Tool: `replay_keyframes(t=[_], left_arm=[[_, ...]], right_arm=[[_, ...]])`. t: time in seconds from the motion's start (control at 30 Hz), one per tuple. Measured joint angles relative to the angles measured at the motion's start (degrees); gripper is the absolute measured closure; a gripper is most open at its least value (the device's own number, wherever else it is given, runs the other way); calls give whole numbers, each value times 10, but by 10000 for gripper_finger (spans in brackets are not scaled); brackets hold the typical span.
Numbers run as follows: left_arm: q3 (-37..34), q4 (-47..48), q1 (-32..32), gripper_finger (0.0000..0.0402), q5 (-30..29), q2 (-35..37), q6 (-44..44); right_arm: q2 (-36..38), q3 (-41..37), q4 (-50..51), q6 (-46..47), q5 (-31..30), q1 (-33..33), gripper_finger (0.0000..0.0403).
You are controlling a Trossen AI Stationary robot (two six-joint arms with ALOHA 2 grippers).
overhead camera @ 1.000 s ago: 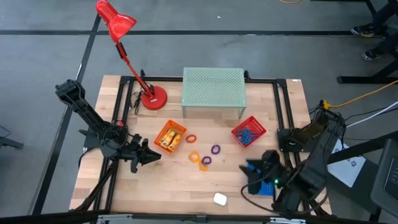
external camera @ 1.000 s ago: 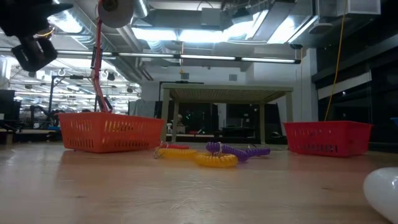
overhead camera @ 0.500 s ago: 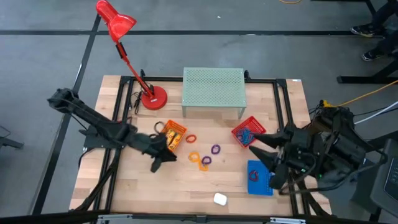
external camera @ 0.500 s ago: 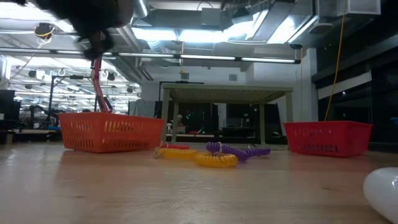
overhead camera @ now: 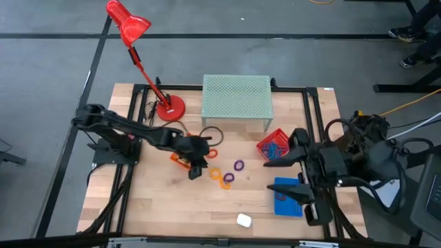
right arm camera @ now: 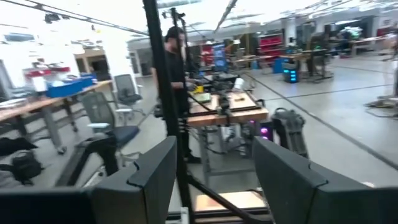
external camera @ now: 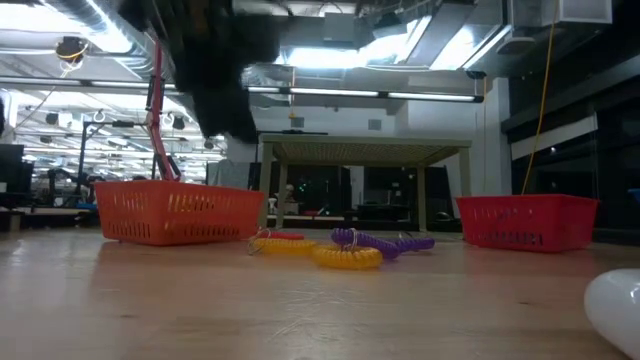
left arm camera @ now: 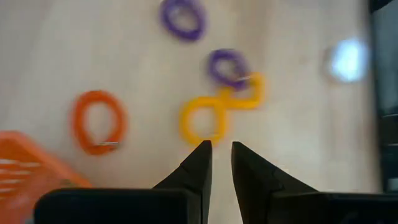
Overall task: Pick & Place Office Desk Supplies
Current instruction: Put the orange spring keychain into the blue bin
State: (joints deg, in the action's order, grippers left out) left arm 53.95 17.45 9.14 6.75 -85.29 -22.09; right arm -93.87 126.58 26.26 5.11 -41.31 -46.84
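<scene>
Since the earlier frame the left arm has been swung in from the table's left edge to the middle, and the left gripper (overhead camera: 195,167) is now poised just beside the orange basket (overhead camera: 180,160), over the loose loops; the right arm has been lifted near the blue basket (overhead camera: 286,197). On the table (overhead camera: 172,207) the red basket (overhead camera: 275,146) already holds several loops. The left jaws are seen nearly together with nothing between them, aimed at the yellow loop (left arm camera: 204,121), which is linked with a purple loop (left arm camera: 227,66); an orange loop (left arm camera: 97,122) lies apart. The right gripper (right arm camera: 211,180) is held with jaws wide apart and empty. The left jaws should be opened before descent, one finger set inside the yellow ring so only it is lifted.
</scene>
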Motion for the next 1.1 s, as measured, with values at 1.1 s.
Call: replay_keyframes(t=[1.1], left_arm=[[206,207,-18,242,-141,-238,227]], right_arm=[[0,0,47,4,-30,0,191]])
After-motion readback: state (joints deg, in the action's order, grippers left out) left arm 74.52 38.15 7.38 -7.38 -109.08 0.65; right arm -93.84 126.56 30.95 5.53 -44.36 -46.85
